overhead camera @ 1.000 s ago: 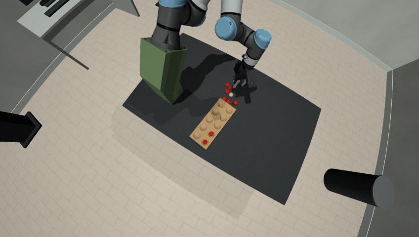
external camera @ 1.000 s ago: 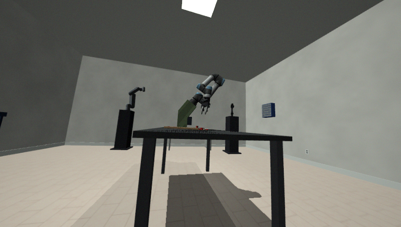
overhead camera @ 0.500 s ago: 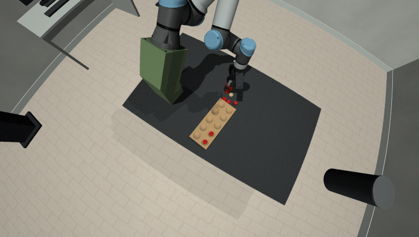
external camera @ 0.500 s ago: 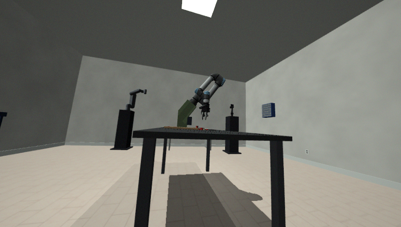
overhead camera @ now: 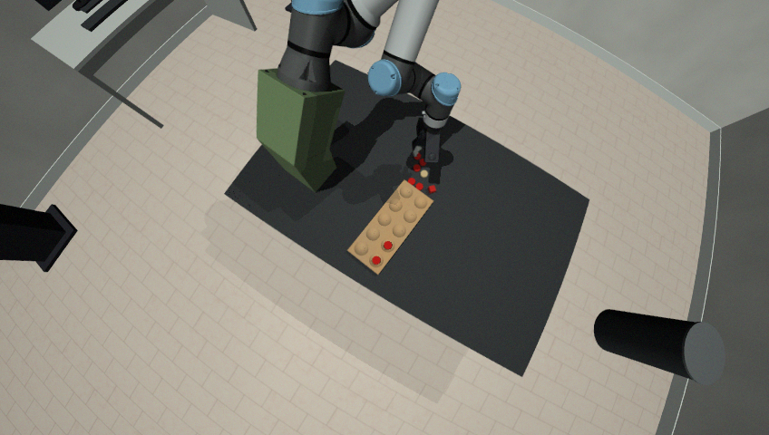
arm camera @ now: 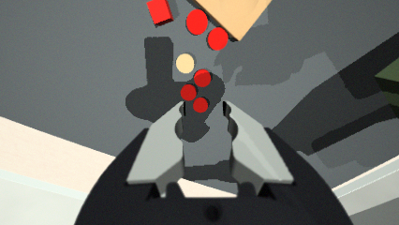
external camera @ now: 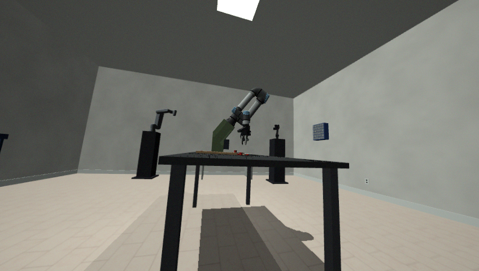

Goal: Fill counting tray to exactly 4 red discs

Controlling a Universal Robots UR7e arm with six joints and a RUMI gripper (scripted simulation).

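Pale tiled flooring (overhead camera: 161, 323) (external camera: 369, 235) (arm camera: 47, 145) surrounded the dark tabletop (overhead camera: 485, 242) (external camera: 252, 164) (arm camera: 70, 70), on which the counting tray (overhead camera: 391, 225) (external camera: 211, 152) (arm camera: 236, 16) was set. Two of its pockets were seen to be filled, by a red disc (overhead camera: 387, 245) and an end red disc (overhead camera: 375, 260), so two more were judged to be needed.

Supply was found just beyond the tray's opposite end. The end effector (overhead camera: 423, 154) (external camera: 244, 143) (arm camera: 203, 102) was held above the tabletop, partly spread, with nothing gripped. In the wrist view, the nearest loose disc (overhead camera: 417, 157) (arm camera: 200, 105) was shown just ahead of the fingertips, slightly left of the middle of their gap. A small forward and leftward correction in that view, followed by a straight descent, was judged to be called for.

Care was judged to be required on closing, since a neighbouring red disc (overhead camera: 422, 161) (arm camera: 188, 92) was placed close on the left and might be nudged. Farther ahead, the cream disc (overhead camera: 423, 173) (arm camera: 184, 63) and the red block (overhead camera: 432, 188) (arm camera: 159, 11) were to be left out.

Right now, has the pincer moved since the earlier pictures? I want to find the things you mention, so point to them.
Yes. In the top view, the pincer (overhead camera: 418, 152) (external camera: 244, 142) (arm camera: 203, 102) has moved closer to the green stand (overhead camera: 279, 115) (external camera: 218, 137) (arm camera: 392, 76).
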